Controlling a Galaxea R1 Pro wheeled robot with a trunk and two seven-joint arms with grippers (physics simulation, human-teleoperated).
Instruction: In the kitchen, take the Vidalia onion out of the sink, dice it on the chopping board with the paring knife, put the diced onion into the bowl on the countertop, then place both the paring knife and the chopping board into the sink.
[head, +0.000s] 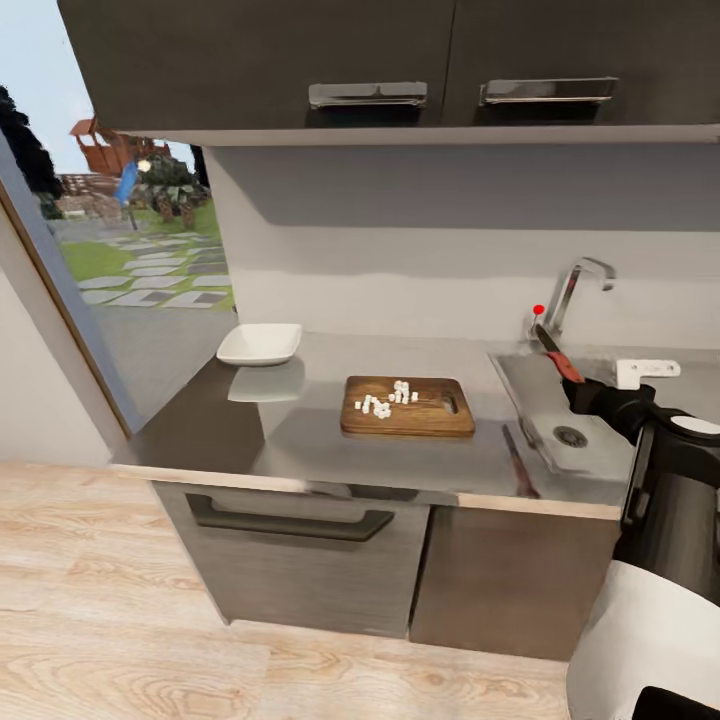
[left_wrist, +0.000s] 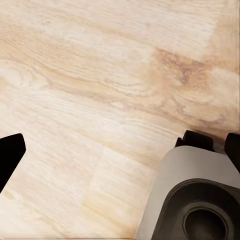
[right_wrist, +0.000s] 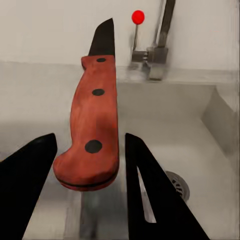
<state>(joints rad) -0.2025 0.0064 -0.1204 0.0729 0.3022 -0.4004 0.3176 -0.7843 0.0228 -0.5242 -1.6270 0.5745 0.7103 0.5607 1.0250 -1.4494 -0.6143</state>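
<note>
The dark wooden chopping board (head: 430, 420) lies on the steel countertop (head: 300, 440) with small white pieces of diced onion (head: 385, 402) on its left half. A shallow white bowl (head: 260, 343) sits at the counter's far left corner. To the board's right is the sink (head: 545, 400), its drain (right_wrist: 177, 182) below the held knife. My right gripper (head: 582, 392) hangs over the basin, shut on the red handle of the paring knife (head: 558, 355), whose dark blade points toward the faucet (head: 578, 285). Up close, the knife (right_wrist: 97, 125) sits between my right gripper's (right_wrist: 90, 137) black fingers. One left fingertip (left_wrist: 10, 157) hangs over the wooden floor, holding nothing.
Dark upper cabinets (head: 370, 60) hang above the counter. The faucet's red knob (head: 539, 310) stands at the sink's back edge. A small white block (head: 645, 370) on my right wrist hangs over the sink. A tall window (head: 120, 230) is at the left, and my own base (left_wrist: 195, 200) is near the left arm.
</note>
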